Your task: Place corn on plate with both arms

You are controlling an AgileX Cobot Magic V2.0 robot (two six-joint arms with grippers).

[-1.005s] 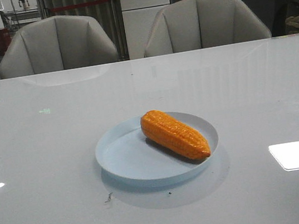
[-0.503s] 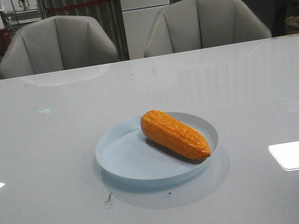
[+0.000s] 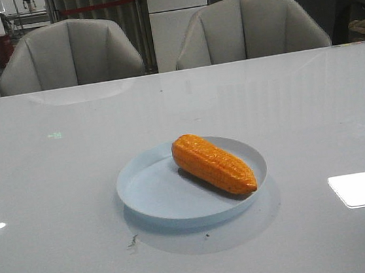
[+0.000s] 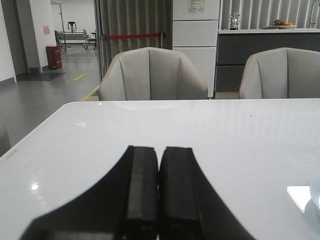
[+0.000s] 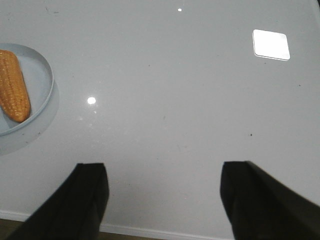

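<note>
An orange corn cob (image 3: 212,163) lies slantwise on the pale blue plate (image 3: 150,196) in the middle of the white table, its tapered tip toward the plate's right rim. No arm shows in the front view. In the right wrist view the corn (image 5: 13,85) and the plate (image 5: 44,85) sit at the picture's edge, well away from my right gripper (image 5: 165,170), which stands wide open above the table's near edge with nothing between its fingers. My left gripper (image 4: 160,157) is shut, its two pads pressed together over bare table, holding nothing.
Two grey chairs (image 3: 70,53) (image 3: 248,27) stand behind the table's far edge. A bright light reflection (image 3: 361,189) lies on the glossy top right of the plate. A small dark scuff (image 3: 133,241) marks the table in front of the plate.
</note>
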